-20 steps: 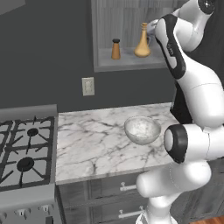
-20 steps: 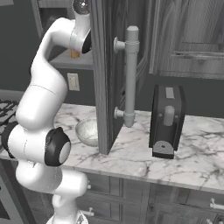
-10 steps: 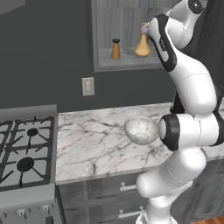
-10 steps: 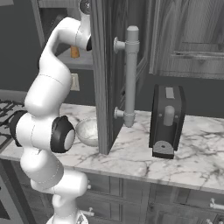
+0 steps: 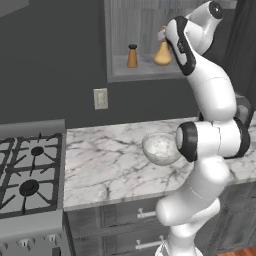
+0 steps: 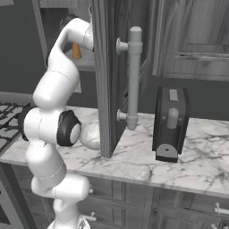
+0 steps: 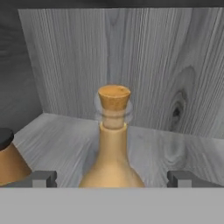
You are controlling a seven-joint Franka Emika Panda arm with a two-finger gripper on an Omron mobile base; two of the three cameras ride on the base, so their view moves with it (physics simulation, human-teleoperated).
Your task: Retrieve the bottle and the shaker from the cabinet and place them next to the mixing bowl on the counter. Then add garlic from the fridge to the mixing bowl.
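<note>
The golden-tan bottle (image 7: 112, 151) with a cork stopper stands upright in the grey wood-grain cabinet (image 5: 120, 40) niche. My gripper (image 7: 114, 179) is open, one fingertip (image 7: 41, 178) on each side of the bottle's upper part, not touching it. The orange-brown shaker (image 7: 8, 159) with its dark cap stands to the bottle's left (image 5: 132, 56). In the left base view my hand covers part of the bottle (image 5: 161, 54). The glassy mixing bowl (image 5: 160, 148) sits below on the white marble counter (image 5: 105, 162). The garlic and the fridge are out of view.
The cabinet's dark door (image 6: 107, 76) hangs open over the counter, its long grey handle (image 6: 133, 76) facing right. A black appliance (image 6: 170, 123) stands on the counter right of the door. A gas stove (image 5: 25, 175) lies left of the counter, with a wall outlet (image 5: 100, 98) above.
The arm has reached further up and into the niche, so the hand now sits right at the bottle. The jaws have stayed wide; bottle, shaker and bowl have not moved.
</note>
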